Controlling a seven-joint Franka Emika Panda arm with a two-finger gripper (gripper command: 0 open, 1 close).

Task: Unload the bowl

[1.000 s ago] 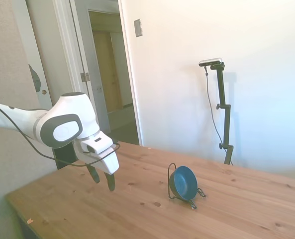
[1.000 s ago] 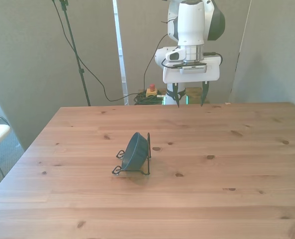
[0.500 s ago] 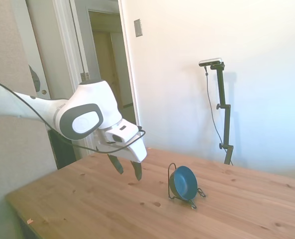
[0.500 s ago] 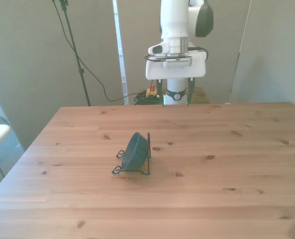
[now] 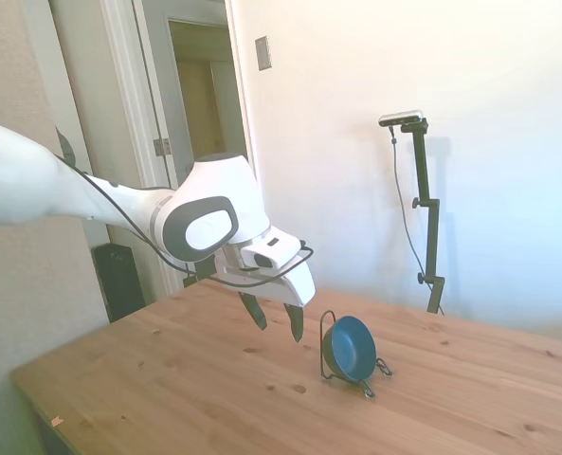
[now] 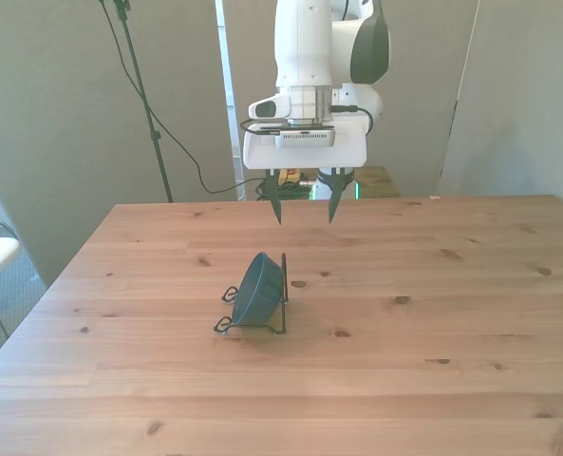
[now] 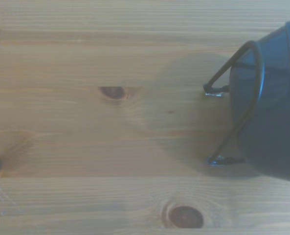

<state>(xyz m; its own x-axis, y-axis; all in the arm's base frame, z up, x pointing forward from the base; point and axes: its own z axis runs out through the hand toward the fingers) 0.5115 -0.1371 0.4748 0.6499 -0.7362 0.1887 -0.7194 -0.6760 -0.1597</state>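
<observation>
A small dark-blue bowl (image 5: 353,348) (image 6: 256,291) (image 7: 277,107) stands on edge in a thin black wire rack (image 5: 329,341) (image 6: 283,306) (image 7: 242,93) on the wooden table (image 6: 404,380). Its lighter inside faces the side camera. My gripper (image 5: 275,318) (image 6: 304,201) hangs open above the table, just short of the rack's tall loop and a little above it, with nothing between its fingers. In the wrist view the bowl and rack show at one edge, over bare wood.
An open doorway (image 5: 209,142) lies behind the arm in the side view. Cables and a red button (image 6: 288,176) sit on the floor beyond the table's far edge. Bare wood surrounds the rack on all sides.
The gripper has travelled from the table's far edge toward the rack, shifting to the front view's left and rising slightly. Its fingers stay open. Bowl and rack have not moved.
</observation>
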